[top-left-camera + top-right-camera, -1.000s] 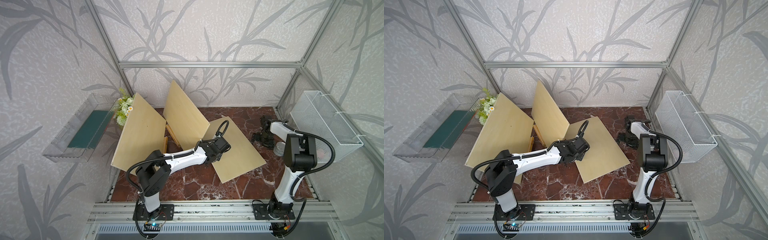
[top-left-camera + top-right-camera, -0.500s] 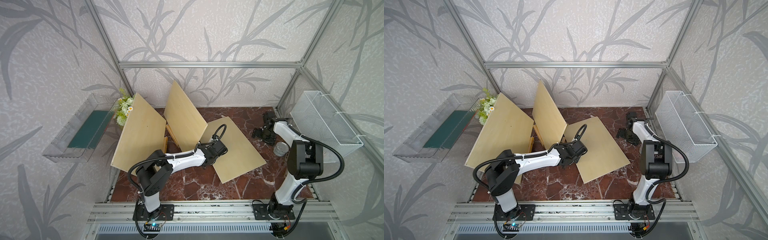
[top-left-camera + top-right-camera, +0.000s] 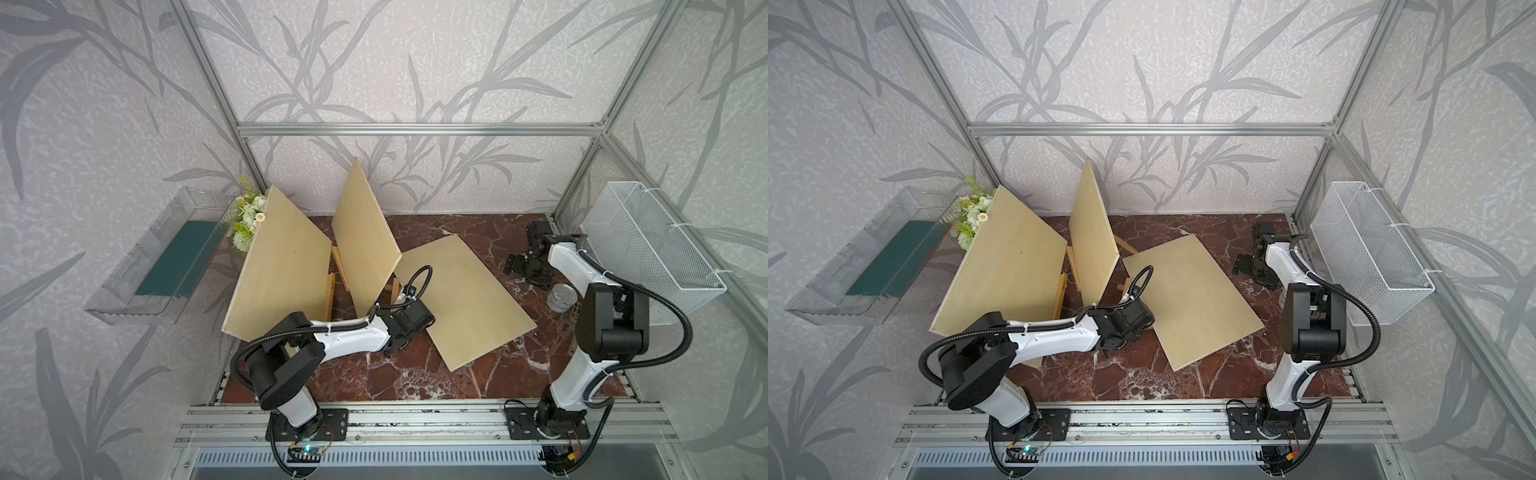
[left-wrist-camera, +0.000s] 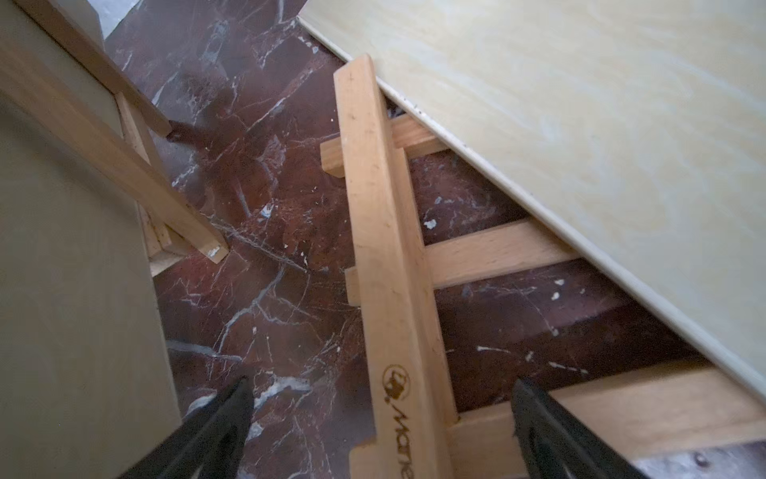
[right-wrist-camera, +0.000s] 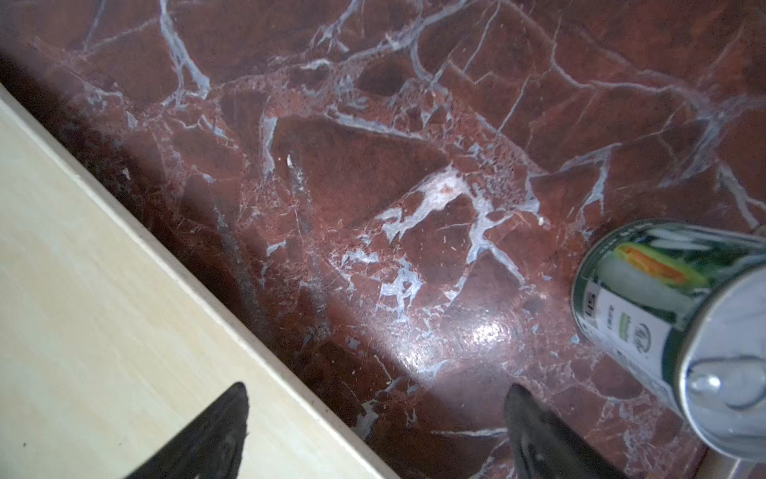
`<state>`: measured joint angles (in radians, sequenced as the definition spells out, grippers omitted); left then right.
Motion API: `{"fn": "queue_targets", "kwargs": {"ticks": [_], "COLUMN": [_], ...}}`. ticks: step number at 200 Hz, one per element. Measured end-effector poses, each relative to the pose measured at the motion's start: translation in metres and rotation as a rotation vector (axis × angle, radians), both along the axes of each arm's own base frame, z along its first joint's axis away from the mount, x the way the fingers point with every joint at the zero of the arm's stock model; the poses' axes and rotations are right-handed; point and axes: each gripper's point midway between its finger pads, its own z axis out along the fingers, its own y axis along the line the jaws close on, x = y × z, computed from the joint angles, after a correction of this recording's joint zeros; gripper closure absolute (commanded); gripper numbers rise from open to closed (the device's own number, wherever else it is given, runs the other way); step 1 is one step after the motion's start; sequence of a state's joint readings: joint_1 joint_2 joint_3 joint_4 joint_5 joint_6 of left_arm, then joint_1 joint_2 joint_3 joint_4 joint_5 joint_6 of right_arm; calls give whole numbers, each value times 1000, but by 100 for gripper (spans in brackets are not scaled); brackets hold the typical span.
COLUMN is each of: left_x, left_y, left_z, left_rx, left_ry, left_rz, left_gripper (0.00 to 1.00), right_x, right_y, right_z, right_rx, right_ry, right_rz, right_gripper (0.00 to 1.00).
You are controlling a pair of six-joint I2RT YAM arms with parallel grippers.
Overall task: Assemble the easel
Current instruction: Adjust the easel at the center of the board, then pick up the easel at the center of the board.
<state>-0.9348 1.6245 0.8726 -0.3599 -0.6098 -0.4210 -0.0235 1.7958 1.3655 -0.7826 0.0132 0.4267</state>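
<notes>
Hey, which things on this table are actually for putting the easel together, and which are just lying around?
For the job:
- wooden easel frame, lying partly under the flat board
- likely the flat board

Lying about:
- tin can
- flowers
- wire basket
- clear tray

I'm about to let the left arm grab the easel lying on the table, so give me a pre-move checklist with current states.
1. Left gripper open: ok.
2. Its fingers straddle the easel bar: ok.
3. Easel free of the flat board: not ok, the board lies across its crossbars.
4. Right gripper open and empty: ok.
5. Can apart from that gripper: ok.
6. Easel's far side: cannot tell, hidden under the board.
</notes>
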Motion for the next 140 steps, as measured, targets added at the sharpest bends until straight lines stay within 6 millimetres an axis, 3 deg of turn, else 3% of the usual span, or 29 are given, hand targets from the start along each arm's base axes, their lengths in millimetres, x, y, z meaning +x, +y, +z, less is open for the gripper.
{"fn": "queue_targets", "kwargs": {"ticks": [19, 33, 45, 71, 95, 140], "left_x": [2, 1, 2, 9, 14, 19], "left_y": [-3, -7, -13, -32, -35, -47], "left_z": [0, -1, -3, -9, -14, -18], "left_rx": [-13, -23, -35, -53, -40, -28], "left_ry": [-2, 9, 25, 54, 62, 82], "left_rz": [-8, -25, -39, -64, -62, -91], "left_gripper": [5, 19, 26, 29, 33, 45], "right_x": [0, 1, 1, 1, 1, 8], "right_y": [2, 3, 4, 6, 4, 3], "right_z": [2, 5, 7, 12, 19, 50], "right_rx": [-7, -10, -12, -13, -22, -33], "right_ry": [-6, -13, -18, -30, -48, -127], "right_rz": [6, 10, 13, 17, 18, 21], "right_gripper": [6, 6, 6, 6, 6, 6]}}
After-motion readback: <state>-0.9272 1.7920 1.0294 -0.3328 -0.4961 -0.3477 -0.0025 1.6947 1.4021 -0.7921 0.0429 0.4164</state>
